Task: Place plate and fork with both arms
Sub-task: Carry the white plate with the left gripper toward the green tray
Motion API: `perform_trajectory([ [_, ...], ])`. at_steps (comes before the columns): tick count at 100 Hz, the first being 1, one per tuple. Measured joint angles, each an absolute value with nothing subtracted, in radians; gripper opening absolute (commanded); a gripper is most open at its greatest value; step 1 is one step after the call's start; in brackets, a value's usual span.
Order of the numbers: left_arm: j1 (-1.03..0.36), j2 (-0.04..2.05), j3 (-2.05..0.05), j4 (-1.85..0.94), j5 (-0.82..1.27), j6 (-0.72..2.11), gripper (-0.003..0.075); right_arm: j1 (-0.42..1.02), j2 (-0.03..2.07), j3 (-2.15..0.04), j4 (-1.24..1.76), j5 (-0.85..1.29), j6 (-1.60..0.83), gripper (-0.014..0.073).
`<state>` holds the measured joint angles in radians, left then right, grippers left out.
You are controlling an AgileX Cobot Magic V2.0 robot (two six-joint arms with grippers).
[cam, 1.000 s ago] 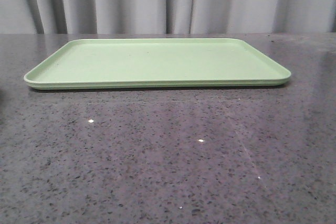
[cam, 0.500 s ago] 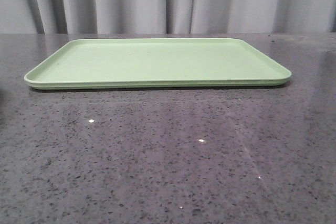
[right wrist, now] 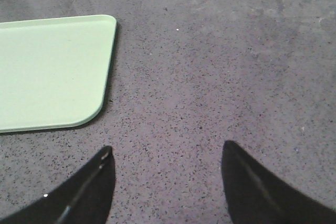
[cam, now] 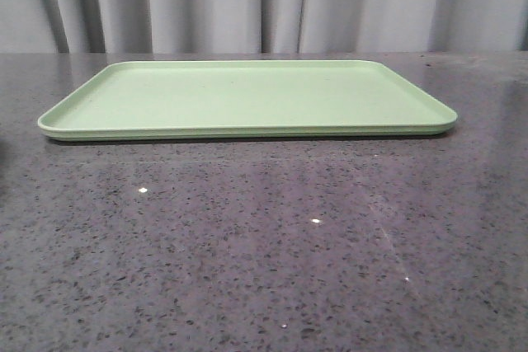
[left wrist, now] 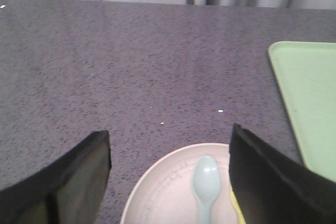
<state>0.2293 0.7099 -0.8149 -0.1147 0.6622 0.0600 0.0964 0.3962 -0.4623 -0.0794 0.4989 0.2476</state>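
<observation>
Left gripper [left wrist: 169,182], fingers spread, hovers over the plate [left wrist: 168,192] on the table [left wrist: 131,66] beside the tray [left wrist: 310,103]; a spoon [left wrist: 206,182] (fork [left wrist: 236,208] edge just visible) lies in it. Right gripper [right wrist: 165,187] spread, holding nothing.

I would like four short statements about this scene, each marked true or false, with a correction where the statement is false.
1. The green tray carries nothing. True.
2. A pale blue spoon lies in the plate. True.
3. The left gripper is shut on the plate. False: its fingers stand wide apart, open, on either side of the plate.
4. The right gripper holds the fork. False: it is open over bare table; only a yellow sliver, likely the fork, shows by the plate in the left wrist view.
</observation>
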Motion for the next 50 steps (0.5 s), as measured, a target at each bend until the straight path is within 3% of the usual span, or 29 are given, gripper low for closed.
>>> perform_trajectory([
  [50, 0.265, 0.985, -0.817, -0.087, 0.77, 0.058, 0.0462, 0.096, 0.396, -0.462, -0.078, 0.499, 0.248, 0.0455],
])
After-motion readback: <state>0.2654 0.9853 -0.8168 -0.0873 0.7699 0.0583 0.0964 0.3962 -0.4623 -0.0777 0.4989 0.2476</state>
